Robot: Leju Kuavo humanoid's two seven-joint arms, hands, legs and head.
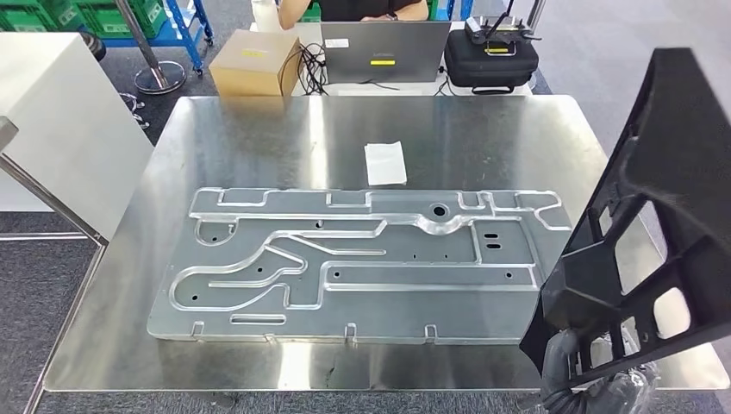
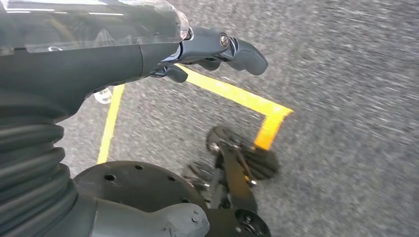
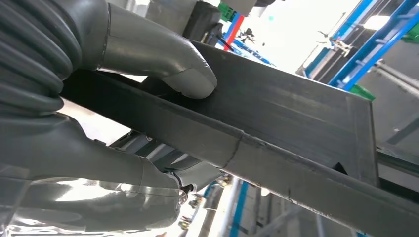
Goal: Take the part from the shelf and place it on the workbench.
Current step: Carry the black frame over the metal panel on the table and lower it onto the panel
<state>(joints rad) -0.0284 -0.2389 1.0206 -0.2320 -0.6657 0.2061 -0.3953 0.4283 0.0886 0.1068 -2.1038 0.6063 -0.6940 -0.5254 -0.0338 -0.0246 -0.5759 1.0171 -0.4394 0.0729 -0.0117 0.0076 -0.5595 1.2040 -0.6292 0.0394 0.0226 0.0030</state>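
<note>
The part [image 1: 664, 216] is a large black frame with open cut-outs, standing tilted and upright over the right edge of the steel workbench [image 1: 259, 129]. My right hand [image 1: 571, 373] grips its lower end from below. In the right wrist view the thumb [image 3: 163, 54] presses on the part's flat black bar [image 3: 286, 113], with fingers wrapped under it. My left hand [image 2: 217, 49] hangs over the grey floor with its fingers apart from the thumb, holding nothing.
A big machined aluminium plate [image 1: 362, 267] lies across the middle of the workbench, with a white slip of paper [image 1: 384, 163] behind it. Beyond the far edge are a cardboard box [image 1: 254, 62], a laptop [image 1: 384, 52], a black case [image 1: 491, 56] and a person [image 1: 345, 7]. A white cabinet [image 1: 60, 129] stands at left.
</note>
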